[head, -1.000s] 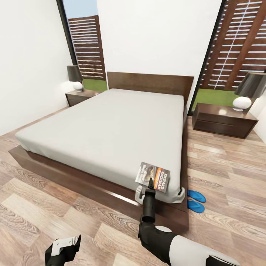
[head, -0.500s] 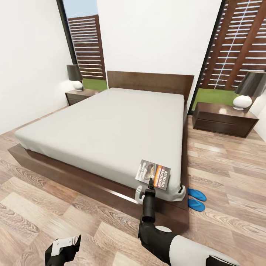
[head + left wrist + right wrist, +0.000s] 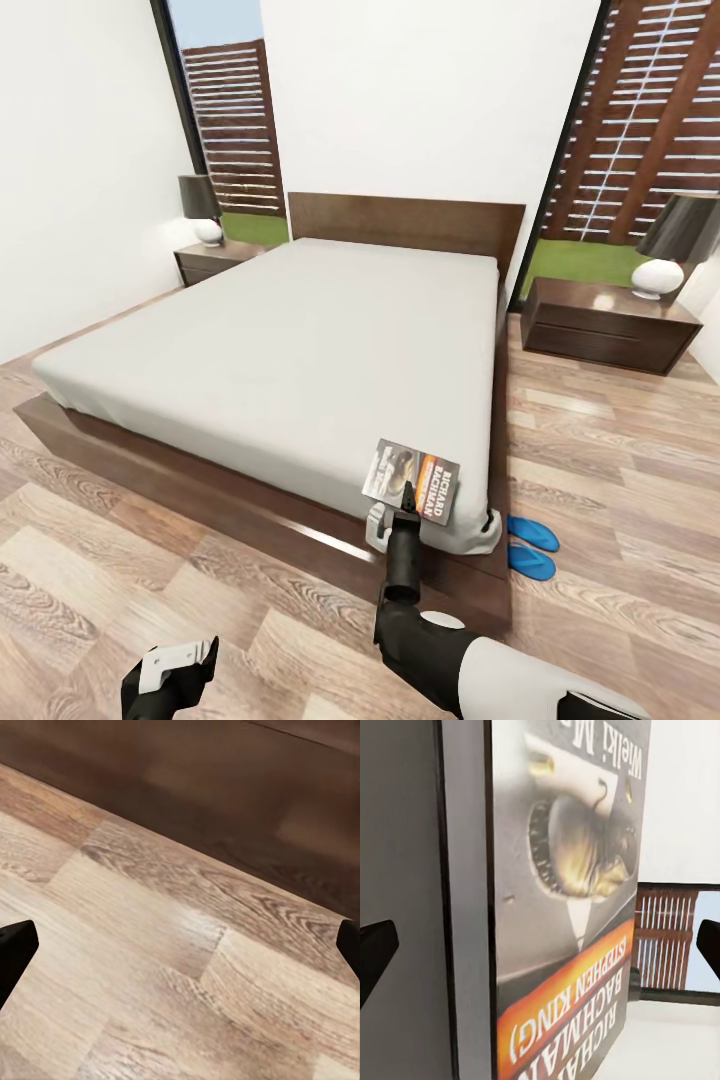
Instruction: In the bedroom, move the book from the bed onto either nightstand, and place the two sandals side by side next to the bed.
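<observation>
The book [image 3: 411, 480] lies on the near right corner of the bed [image 3: 290, 340], on the grey mattress, close to the edge. Its cover faces up, with the orange band and white letters toward the right side. The right tool [image 3: 407, 493] is at this corner, and in the head view its dark tip is over the near edge of the book. In the right wrist view the book [image 3: 566, 900] stands very near between the two black fingertips [image 3: 376, 949], which are wide apart at the two borders of the picture, so this tool is open and does not grip the book.

The two sandals [image 3: 532, 545] lie on the wood floor [image 3: 620, 480] just beside the right corner of the bed frame, next to each other.

The left tool [image 3: 175, 672] hangs low over the floor, in front of the bed frame. In the left wrist view its fingertips [image 3: 15, 952] are far apart over the floor planks, so it is open and holds nothing.

One nightstand [image 3: 605, 325] stands on the right of the bed with a lamp [image 3: 668, 250] on it, another nightstand [image 3: 210, 262] on the left.
</observation>
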Motion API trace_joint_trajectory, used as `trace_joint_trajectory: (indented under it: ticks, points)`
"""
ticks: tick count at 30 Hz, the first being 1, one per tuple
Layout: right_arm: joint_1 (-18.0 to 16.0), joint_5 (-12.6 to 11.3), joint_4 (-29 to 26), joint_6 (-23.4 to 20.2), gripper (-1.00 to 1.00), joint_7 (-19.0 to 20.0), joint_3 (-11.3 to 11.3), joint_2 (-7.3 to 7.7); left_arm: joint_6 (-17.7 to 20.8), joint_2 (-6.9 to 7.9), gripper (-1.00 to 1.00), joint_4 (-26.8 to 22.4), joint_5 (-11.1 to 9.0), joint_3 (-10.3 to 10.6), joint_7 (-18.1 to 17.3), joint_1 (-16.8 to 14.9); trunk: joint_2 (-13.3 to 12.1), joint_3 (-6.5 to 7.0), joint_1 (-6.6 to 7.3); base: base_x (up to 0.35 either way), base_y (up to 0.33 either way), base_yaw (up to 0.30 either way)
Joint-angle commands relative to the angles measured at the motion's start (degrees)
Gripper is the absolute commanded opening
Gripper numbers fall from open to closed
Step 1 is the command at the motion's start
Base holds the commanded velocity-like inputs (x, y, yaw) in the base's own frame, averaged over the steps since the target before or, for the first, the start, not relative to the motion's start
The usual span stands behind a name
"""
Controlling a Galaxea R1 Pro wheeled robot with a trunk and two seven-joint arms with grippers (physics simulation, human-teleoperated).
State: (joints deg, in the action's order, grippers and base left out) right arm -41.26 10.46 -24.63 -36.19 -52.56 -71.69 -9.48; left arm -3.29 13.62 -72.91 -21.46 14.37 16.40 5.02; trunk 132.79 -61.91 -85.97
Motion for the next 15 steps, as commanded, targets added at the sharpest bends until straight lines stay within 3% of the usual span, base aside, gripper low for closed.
trace_joint_trajectory:
  ticks: [1,15]
  points:
    - [-0.05,0.07,0.02,-0.37,1.00,-0.09,-0.21,-0.01,-0.32,0.08,1.00,-0.04,-0.60,0.22,0.37,-0.01,0.02,-0.04,0.00,0.010,-0.006,0.000]
    - [-0.05,0.09,0.02,-0.37,1.00,-0.08,-0.21,-0.01,-0.37,0.07,1.00,-0.04,-0.60,0.22,0.38,-0.01,0.02,-0.04,0.00,0.034,-0.005,0.000]
